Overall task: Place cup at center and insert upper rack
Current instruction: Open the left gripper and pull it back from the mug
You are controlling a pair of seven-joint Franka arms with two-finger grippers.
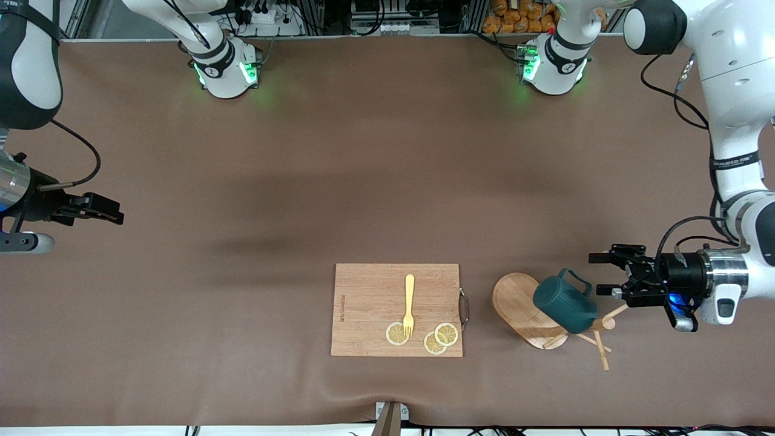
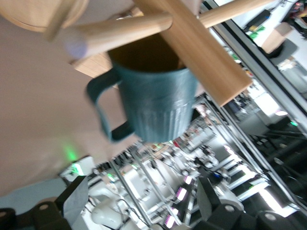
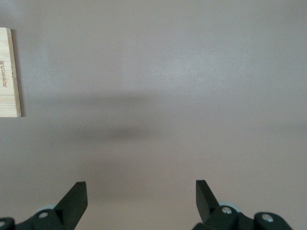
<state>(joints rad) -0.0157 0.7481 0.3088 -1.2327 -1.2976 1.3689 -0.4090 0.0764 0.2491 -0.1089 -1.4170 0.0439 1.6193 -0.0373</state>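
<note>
Brown table, lower right of the front view: rack lies toppled, cup resting on its post. Left gripper gapes wide just beside the cup, released. Right gripper waits parted at the frame's left edge.

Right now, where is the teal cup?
In the front view the cup hangs on the wooden mug tree toward the left arm's end of the table, between the cutting board and the open left end effector.
</note>
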